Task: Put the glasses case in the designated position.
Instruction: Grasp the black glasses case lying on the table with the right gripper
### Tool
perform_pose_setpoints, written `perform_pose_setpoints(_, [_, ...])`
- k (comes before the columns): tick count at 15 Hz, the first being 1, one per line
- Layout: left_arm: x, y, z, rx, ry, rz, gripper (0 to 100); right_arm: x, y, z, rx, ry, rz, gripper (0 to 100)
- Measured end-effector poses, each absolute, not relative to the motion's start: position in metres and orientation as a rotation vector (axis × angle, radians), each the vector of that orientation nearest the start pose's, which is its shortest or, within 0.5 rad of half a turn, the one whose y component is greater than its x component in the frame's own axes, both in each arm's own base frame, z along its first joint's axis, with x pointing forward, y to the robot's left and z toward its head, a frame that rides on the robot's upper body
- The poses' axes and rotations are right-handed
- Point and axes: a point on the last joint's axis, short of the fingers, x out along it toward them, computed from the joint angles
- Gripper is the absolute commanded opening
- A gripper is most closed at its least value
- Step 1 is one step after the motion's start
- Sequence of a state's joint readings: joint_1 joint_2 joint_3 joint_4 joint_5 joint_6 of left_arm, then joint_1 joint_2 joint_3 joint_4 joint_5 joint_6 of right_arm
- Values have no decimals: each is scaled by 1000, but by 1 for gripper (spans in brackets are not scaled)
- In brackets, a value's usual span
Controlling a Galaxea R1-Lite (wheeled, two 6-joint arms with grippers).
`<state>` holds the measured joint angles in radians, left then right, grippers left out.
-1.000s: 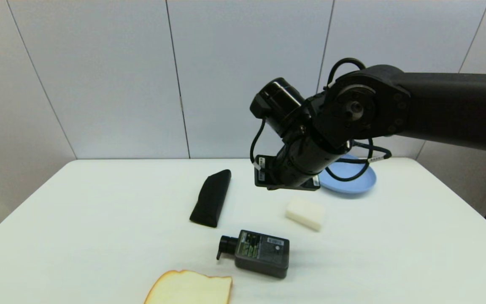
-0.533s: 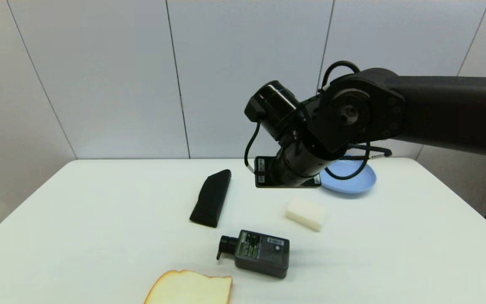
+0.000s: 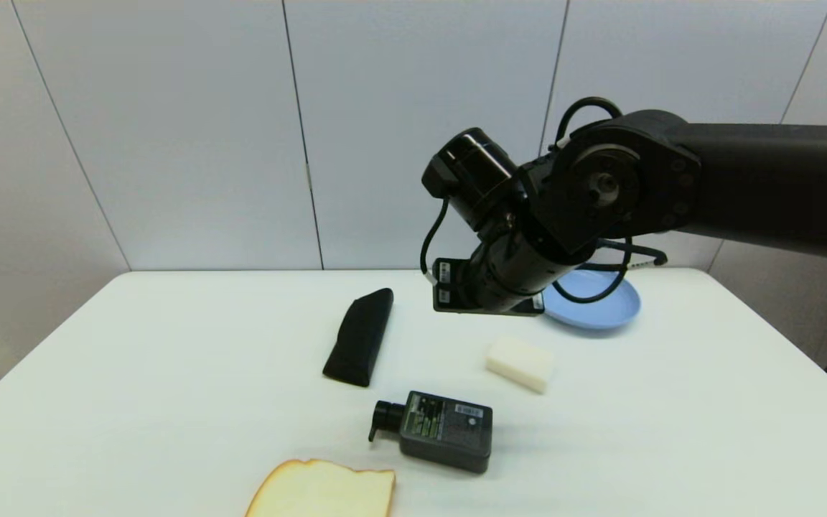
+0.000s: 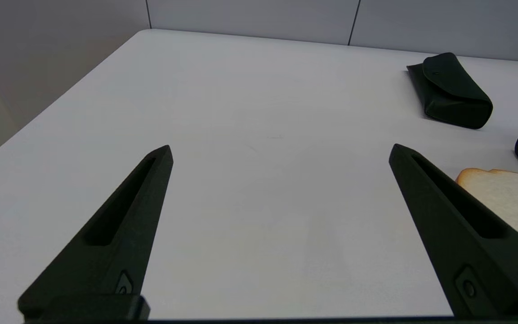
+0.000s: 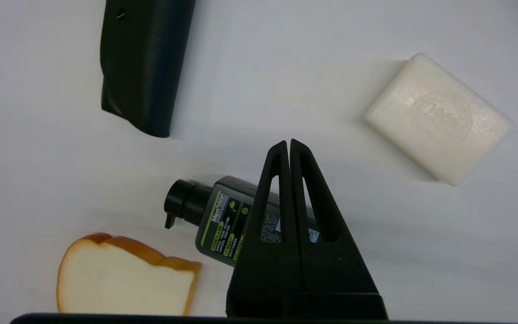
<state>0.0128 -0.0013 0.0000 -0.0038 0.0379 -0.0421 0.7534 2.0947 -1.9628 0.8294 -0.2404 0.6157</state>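
The glasses case point(image 3: 360, 337), a long matte black pouch with a flap, lies on the white table left of centre. It also shows in the left wrist view point(image 4: 452, 92) and the right wrist view point(image 5: 144, 63). My right gripper point(image 5: 289, 143) is shut on nothing and hovers high above the table over the pump bottle, well clear of the case. In the head view the right arm point(image 3: 600, 187) hides its fingers. My left gripper point(image 4: 281, 149) stands open and empty over bare table at the left, far from the case.
A dark grey pump bottle point(image 3: 442, 431) lies in front of the case. A white soap bar point(image 3: 520, 364) sits to its right and a bread slice point(image 3: 324, 492) at the front edge. A blue plate point(image 3: 593, 305) rests at the back right, partly behind the arm.
The right wrist dipped and swung slightly left, then came back up a little. The case, bottle, soap and bread have stayed where they were.
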Motion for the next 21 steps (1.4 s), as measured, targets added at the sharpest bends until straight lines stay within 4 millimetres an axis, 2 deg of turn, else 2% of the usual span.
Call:
perform_pose_setpoints(6, [-23, 1, 76, -42, -6, 51, 100, 294, 269, 231, 135, 890, 223, 100])
perform_pose_setpoints(8, [-23, 1, 76, -42, -5, 51, 100, 295, 278, 228, 133, 864, 248, 100])
perform_pose_setpoints(12, [-23, 1, 76, -42, -6, 51, 100, 291, 307, 209, 66, 857, 323, 100])
perform_pose_setpoints(16, [-23, 1, 76, -42, -5, 51, 100, 292, 342, 187, 96, 794, 400, 100])
perform_pose_setpoints(19, [-23, 1, 76, -42, -6, 50, 100, 296, 347, 176, 139, 810, 376, 100])
perform_pose_setpoints(21, [-23, 1, 76, -42, -6, 50, 100, 294, 342, 170, 147, 887, 350, 100])
